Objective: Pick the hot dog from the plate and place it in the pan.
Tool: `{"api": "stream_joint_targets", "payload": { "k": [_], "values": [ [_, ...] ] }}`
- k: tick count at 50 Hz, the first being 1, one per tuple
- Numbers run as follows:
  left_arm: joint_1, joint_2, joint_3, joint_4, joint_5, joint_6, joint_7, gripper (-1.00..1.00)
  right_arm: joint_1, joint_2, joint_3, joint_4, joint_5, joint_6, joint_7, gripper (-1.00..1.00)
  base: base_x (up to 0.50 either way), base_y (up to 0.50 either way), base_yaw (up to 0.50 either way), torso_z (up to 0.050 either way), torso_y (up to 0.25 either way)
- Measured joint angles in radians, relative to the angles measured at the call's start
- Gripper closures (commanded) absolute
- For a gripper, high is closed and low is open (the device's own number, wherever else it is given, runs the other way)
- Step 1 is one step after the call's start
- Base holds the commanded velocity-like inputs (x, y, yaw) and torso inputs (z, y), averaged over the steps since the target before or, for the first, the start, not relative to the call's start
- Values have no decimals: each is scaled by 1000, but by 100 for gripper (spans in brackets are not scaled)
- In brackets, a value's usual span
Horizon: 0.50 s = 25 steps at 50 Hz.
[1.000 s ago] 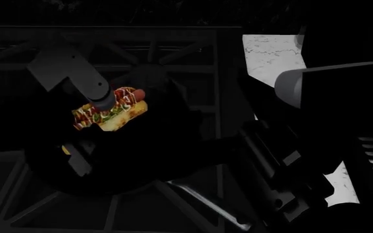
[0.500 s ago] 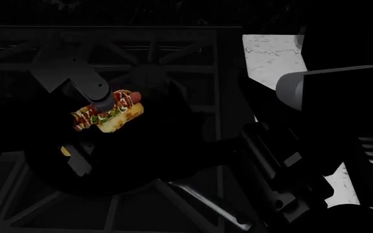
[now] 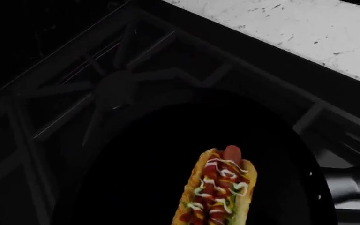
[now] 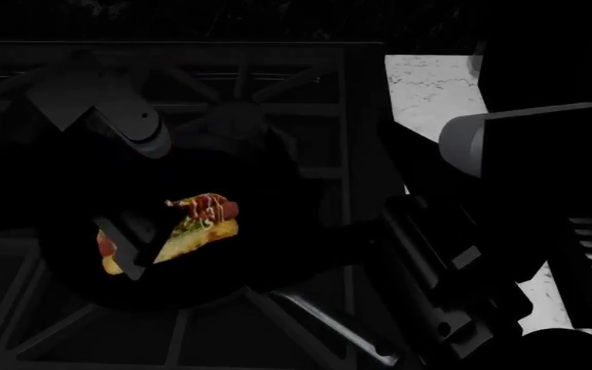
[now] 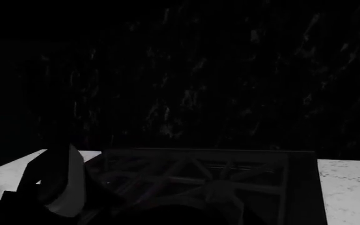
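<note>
The hot dog (image 4: 201,220) lies low and nearly flat inside the black pan (image 4: 275,262), whose silvery handle (image 4: 327,327) points toward me. My left gripper (image 4: 135,240) reaches in from the left. One dark finger crosses the hot dog's near end, but the gripper is open and has let go of it. In the left wrist view the hot dog (image 3: 221,187) runs out from under the camera over the pan (image 3: 136,178); the jaws are lost in the dark. My right arm (image 4: 523,142) hangs at the right, and its jaws cannot be made out. The plate is out of view.
Black stove grates (image 4: 265,85) surround the pan. White marble counter (image 4: 430,85) lies to the right of the stove and shows in the left wrist view (image 3: 311,28). The right wrist view shows the grates (image 5: 198,178) and a dark wall behind them.
The hot dog's free end has swung down from a raised tilt to low inside the pan. The left arm's grey wrist link has moved up and to the left. The right arm has barely moved.
</note>
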Motion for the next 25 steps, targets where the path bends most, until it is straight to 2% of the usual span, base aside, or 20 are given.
{"api": "stream_joint_targets", "payload": {
  "k": [13, 25],
  "values": [
    [-43, -35, -61, 73, -70, -36, -62, -100, 5, 5, 0, -10, 14, -2, 11, -100, 0, 0, 0, 0, 0],
    [-49, -100, -147, 195, -161, -33, -150, -100, 8, 9, -2, -18, 23, -5, 19, -100, 0, 0, 0, 0, 0]
  ]
}}
